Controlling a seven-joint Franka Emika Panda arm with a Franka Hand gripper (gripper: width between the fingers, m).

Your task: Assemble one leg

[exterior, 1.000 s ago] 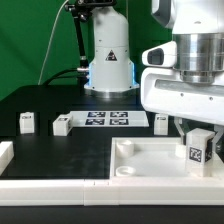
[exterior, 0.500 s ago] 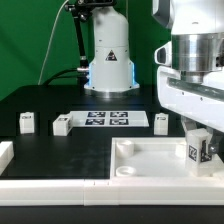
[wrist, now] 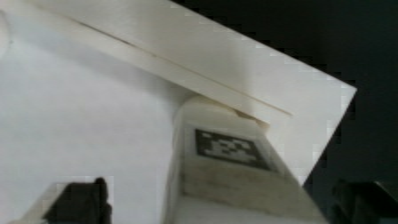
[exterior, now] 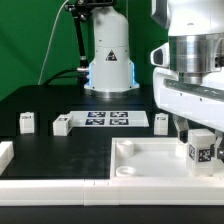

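My gripper is open around a leg, a small white post with a black-and-white tag, upright at the near right corner of the white tabletop. Its lower end rests on the tabletop. In the wrist view the leg runs between my two dark fingertips, over the tabletop. Three more legs lie on the black table: two at the exterior view's left and one just behind my gripper.
The marker board lies in the middle at the back. The robot base stands behind it. A long white rail runs along the front edge, and a white piece sits at the exterior view's left edge.
My gripper has opened wider around the leg. The other legs have not moved.
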